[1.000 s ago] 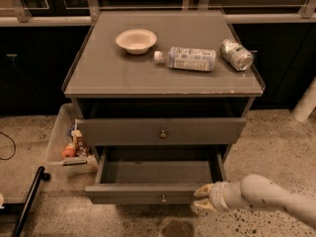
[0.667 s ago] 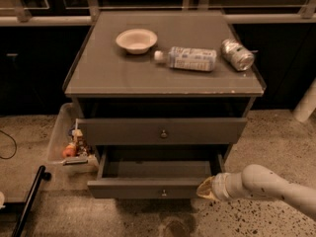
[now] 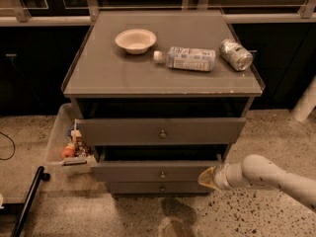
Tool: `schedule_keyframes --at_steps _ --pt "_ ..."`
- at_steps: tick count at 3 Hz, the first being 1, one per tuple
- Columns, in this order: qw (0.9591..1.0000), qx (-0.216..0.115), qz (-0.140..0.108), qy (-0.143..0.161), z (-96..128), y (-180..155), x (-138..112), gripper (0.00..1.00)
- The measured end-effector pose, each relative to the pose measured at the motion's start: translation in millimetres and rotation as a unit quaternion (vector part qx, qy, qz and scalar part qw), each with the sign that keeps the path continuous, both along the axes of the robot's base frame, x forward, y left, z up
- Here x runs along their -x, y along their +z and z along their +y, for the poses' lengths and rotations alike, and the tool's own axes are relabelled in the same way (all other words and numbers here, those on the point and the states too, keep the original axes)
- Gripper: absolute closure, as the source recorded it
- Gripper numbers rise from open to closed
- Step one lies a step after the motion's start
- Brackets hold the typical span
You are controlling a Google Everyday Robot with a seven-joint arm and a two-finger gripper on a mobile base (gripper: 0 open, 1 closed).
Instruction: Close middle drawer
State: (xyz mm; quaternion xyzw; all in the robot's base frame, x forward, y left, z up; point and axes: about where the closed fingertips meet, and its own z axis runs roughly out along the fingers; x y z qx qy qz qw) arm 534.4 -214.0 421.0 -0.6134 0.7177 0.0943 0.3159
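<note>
The grey cabinet (image 3: 98,78) has three drawers. The middle drawer (image 3: 138,172) with its small brass knob (image 3: 162,174) stands out only a little, with a dark gap above its front. My gripper (image 3: 207,177) comes in from the lower right on a white arm (image 3: 269,174). Its tip rests against the right end of the middle drawer's front. The top drawer (image 3: 123,131) also stands out a little. The bottom drawer (image 3: 143,187) sits just behind the middle one's front.
A white bowl (image 3: 135,40), a lying plastic bottle (image 3: 186,58) and a lying can (image 3: 236,54) are on the cabinet top. A clear bin (image 3: 57,132) with small items sits left of the cabinet. A black pole (image 3: 27,201) lies at lower left. A white post (image 3: 306,102) stands at right.
The middle drawer has slid most of the way into the cabinet. My gripper has moved with its front, toward the cabinet.
</note>
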Motion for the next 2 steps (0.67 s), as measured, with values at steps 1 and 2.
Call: schedule_keyframes --at_steps 1,2 --pt "1.0000 0.000 0.000 0.000 0.0 0.0 0.0 0.57" --pt "1.0000 0.000 0.000 0.000 0.0 0.0 0.0 0.36"
